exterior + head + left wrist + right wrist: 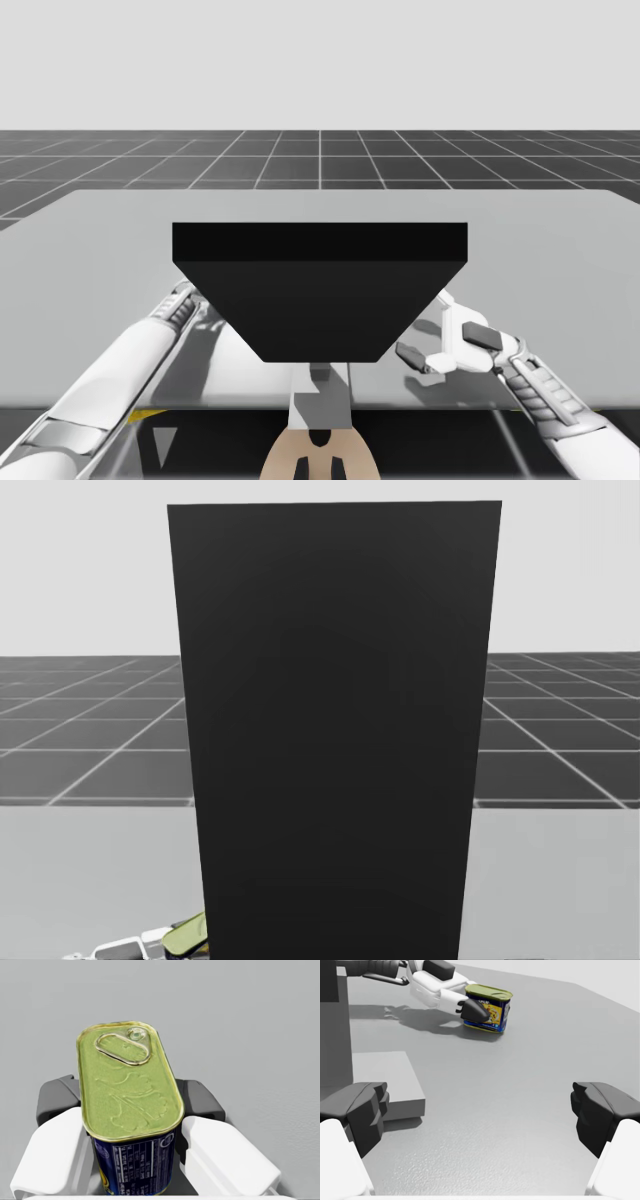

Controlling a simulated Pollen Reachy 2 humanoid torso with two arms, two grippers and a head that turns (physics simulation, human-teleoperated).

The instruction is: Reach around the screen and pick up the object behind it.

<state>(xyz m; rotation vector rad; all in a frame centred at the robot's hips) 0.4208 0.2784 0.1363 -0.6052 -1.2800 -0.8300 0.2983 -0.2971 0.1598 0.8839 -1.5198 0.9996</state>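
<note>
A simulator's bare stage: grey table [100,250] on dark gridded floor [320,160].

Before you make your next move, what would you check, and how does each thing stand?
1. Left claw shut on the blue rectangular can: ok, a finger presses each long side.
2. Can upright: ok, its pull-tab lid faces up.
3. Can off the table: not ok, the right wrist view shows it resting there.
4. Right claw out of the way: ok, it is open, empty and well apart from the can.
5. Room between my left arm and the black screen for lifting: cannot tell, because the screen covers that spot from above.
</note>
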